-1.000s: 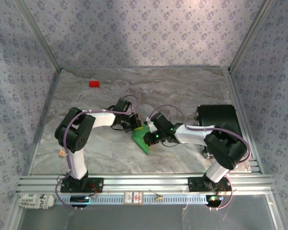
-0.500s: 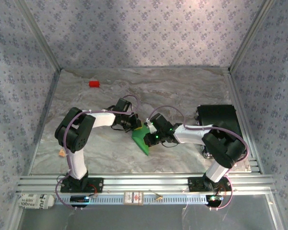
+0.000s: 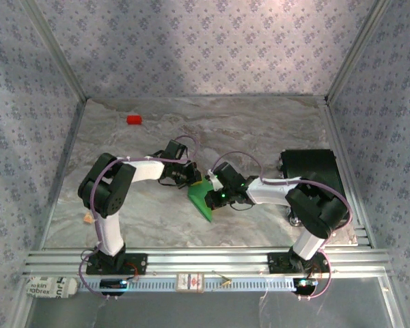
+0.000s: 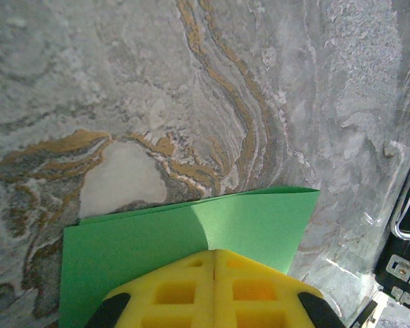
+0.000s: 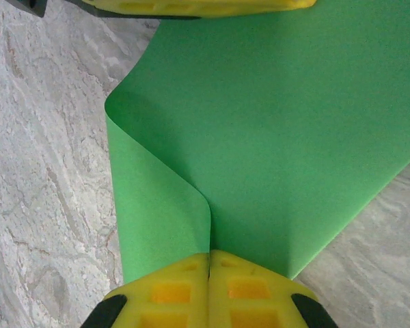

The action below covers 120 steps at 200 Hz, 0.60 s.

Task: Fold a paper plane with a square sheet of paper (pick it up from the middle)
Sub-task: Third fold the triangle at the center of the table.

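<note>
Right, both of my claws are down at the middle of the grey marbled tabletop, and the thin bright green sheet of paper lies between them, tapering to a point that aims at the near edge. My left claw is at the paper's far side and my right claw comes in from the right, the two tips close together over the green. From the left wrist, my left claw is clenched, its yellow pads pressed flat together with only a thin seam between them, and the paper runs straight into that seam. One layer there ends in a folded corner just off the tips, over the bare marble. Over on the right wrist, my right claw is clenched too, yellow pads shut tight on the paper, gripping it where a curled flap rolls over on the left and meets the flat part. Across the green, at the top edge of that view, the yellow of my left claw sits on the far side of the sheet. Well away from all this, a small red block sits near the far left corner, and a black box rests by the right wall.
</note>
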Available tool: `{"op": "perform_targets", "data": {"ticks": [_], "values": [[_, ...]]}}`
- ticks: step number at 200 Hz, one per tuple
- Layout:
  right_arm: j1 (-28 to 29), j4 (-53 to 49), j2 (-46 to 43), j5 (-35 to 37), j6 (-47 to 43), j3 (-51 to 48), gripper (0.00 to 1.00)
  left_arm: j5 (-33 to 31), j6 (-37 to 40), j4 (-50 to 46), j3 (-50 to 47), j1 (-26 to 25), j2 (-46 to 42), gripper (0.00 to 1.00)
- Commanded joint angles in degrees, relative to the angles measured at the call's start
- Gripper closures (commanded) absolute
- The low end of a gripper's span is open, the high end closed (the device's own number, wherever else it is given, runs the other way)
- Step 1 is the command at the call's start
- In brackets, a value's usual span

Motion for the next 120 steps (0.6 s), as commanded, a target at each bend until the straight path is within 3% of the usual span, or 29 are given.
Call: {"op": "perform_targets", "data": {"ticks": [1,120], "values": [[0.4,0.5,1.0,-0.3,-0.5,1.2,0.96,-0.9,-0.3,-2.6,-1.5,-0.7,1.1,0.97],[-0.2,3.0,-0.2,-1.7,0.1,-0.7,0.96,-0.8,-0.5,-2.5,-1.7,-0.7,0.9,0.98]]}}
